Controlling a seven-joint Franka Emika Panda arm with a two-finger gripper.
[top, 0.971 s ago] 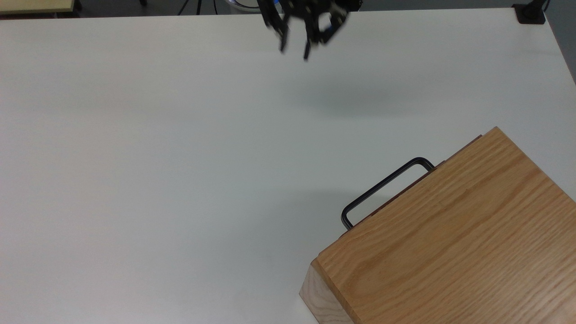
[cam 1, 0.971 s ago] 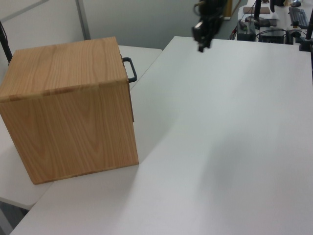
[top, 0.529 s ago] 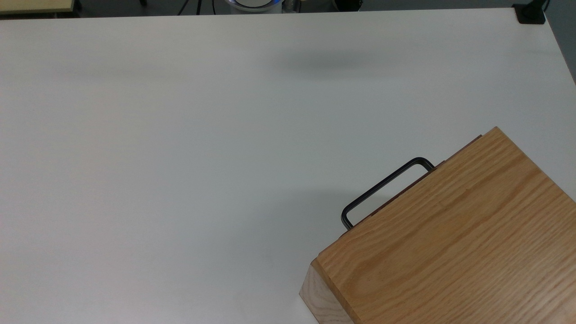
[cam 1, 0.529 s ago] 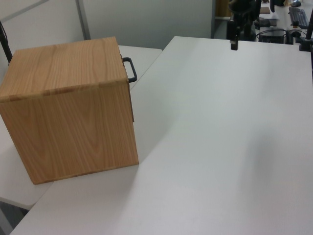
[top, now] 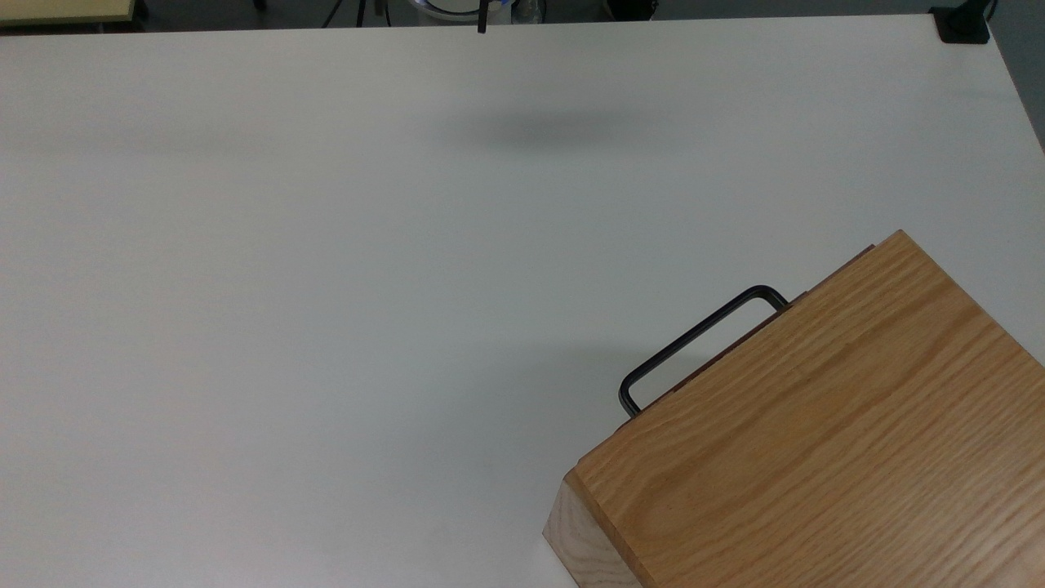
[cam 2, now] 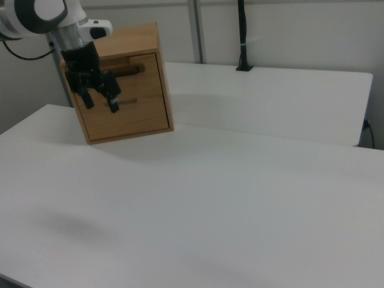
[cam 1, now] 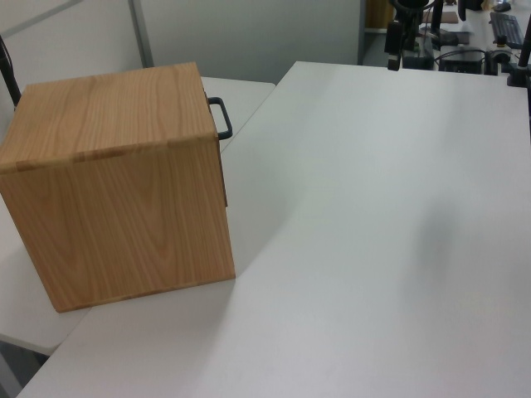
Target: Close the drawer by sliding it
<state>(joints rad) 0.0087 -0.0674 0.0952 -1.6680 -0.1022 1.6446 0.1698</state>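
- A lab or office workroom: broad white laminate tabletops (cam 1: 373, 215) joined edge to edge
- Grey partition wall panels with metal posts (cam 2: 195, 30) behind
- A far desk with a dark keyboard (cam 1: 503, 27) and cables

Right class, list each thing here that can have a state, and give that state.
drawer: looks pushed in, front panel close against the cabinet.
handle: free, nothing gripping it.
cabinet: upright on the table, set at an angle in the top view.
gripper: open, empty, in the air clear of the handle.
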